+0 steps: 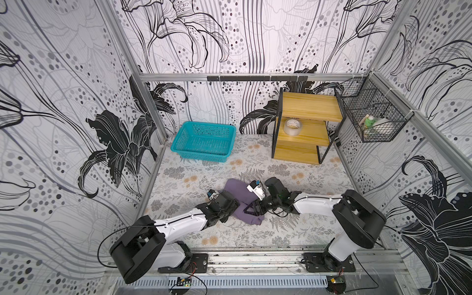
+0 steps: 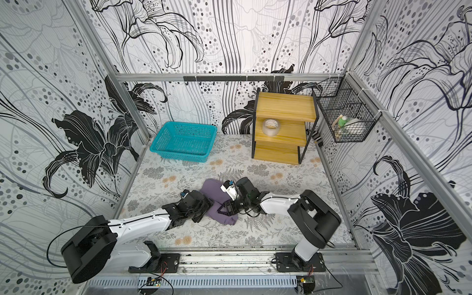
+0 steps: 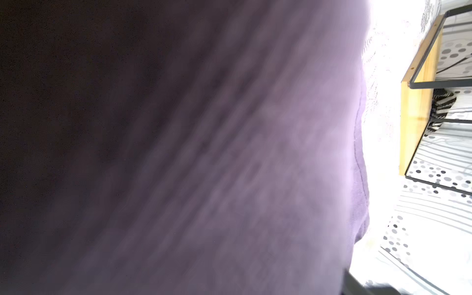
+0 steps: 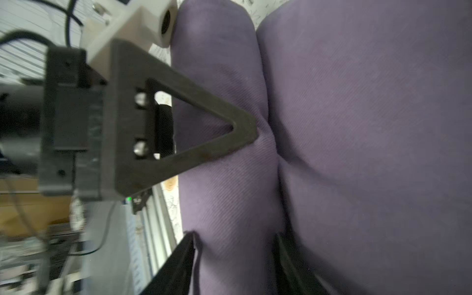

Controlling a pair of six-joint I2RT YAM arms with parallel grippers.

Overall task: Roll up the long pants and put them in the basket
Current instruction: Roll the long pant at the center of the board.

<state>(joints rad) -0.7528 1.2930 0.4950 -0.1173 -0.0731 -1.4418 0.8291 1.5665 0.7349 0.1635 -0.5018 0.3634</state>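
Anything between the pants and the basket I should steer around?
Nothing. Only bare floral mat lies between the pants and the basket, as both top views show.

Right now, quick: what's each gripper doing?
Left gripper: one finger presses into the long pants; jaws open.
Right gripper: jaws apart astride a fold of the pants; grip cannot be told.
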